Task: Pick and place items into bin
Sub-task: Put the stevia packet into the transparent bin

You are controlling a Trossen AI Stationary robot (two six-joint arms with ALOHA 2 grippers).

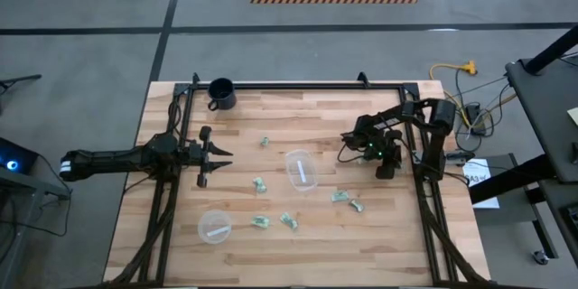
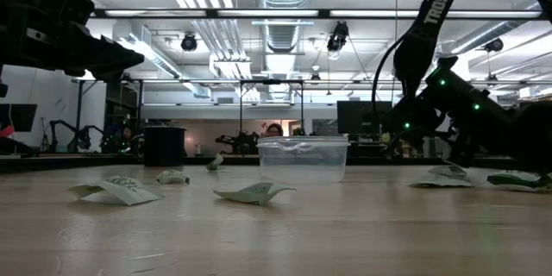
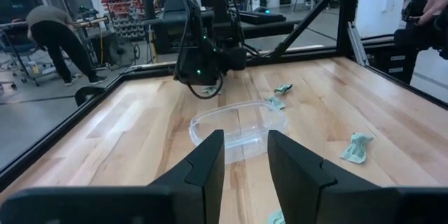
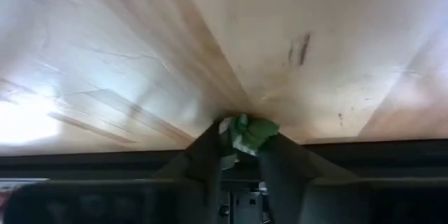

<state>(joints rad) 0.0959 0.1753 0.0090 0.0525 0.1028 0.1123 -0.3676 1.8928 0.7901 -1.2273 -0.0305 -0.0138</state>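
Here, your scene from above:
Right gripper (image 4: pixel 239 155): at right of centre, low on the desk (image 1: pixel 271 253), fingers pinched together on a pale-green wrapped item (image 4: pixel 248 133).
Left gripper (image 1: pixel 219 158): you see it at left of centre, hovering, fingers a little apart, holding nothing.
Bin (image 1: pixel 302 170): clear cup at centre, between both grippers.
Other items (image 1: pixel 260 184): scattered around the bin, mostly lower centre.
Black mug (image 1: pixel 221 93): upper left of the desk.
Clear dish (image 1: pixel 214 228): lower left.

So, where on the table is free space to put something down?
Bare wood lies along the table's near edge, and between the black mug and the right gripper. It is crowded around the clear cup, where wrapped pieces lie scattered.
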